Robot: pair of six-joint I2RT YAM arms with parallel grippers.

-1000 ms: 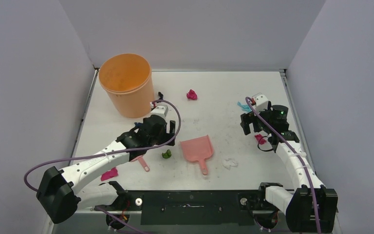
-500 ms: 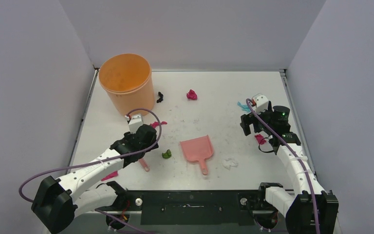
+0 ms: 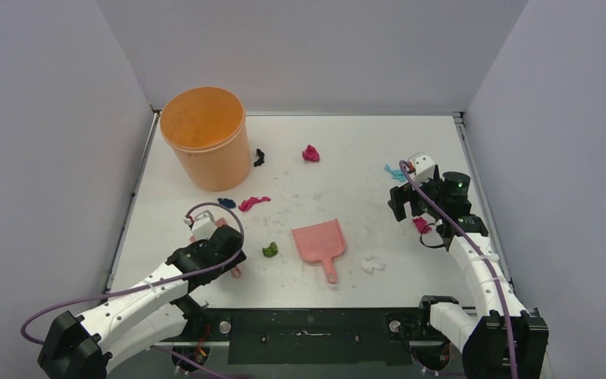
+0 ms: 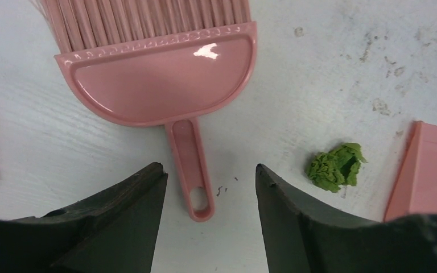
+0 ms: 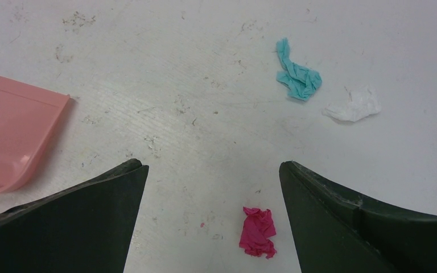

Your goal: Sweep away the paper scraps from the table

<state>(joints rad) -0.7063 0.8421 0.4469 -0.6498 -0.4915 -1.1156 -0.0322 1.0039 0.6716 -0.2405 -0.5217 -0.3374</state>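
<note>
Paper scraps lie about the white table (image 3: 347,142): black (image 3: 259,157), magenta (image 3: 310,153), teal (image 3: 393,171), dark blue (image 3: 226,203), a magenta strip (image 3: 252,203), green (image 3: 269,250) and white (image 3: 372,265). My left gripper (image 3: 222,259) is open and empty, just above the pink brush's handle (image 4: 190,170); the handle end lies between its fingertips (image 4: 151,182), and the green scrap (image 4: 337,166) is to the right. My right gripper (image 3: 410,209) is open and empty above a magenta scrap (image 5: 257,230). Teal (image 5: 299,77) and white (image 5: 354,106) scraps lie beyond it.
A tall orange bucket (image 3: 205,138) stands at the back left. The pink dustpan (image 3: 319,241) lies near the middle front, its handle toward me; its edge shows in the left wrist view (image 4: 429,170) and the right wrist view (image 5: 11,136). Grey walls surround the table.
My left arm has drawn back from beside the bucket toward the near left, over the brush, uncovering the dark blue scrap and magenta strip. The right arm has hardly moved.
</note>
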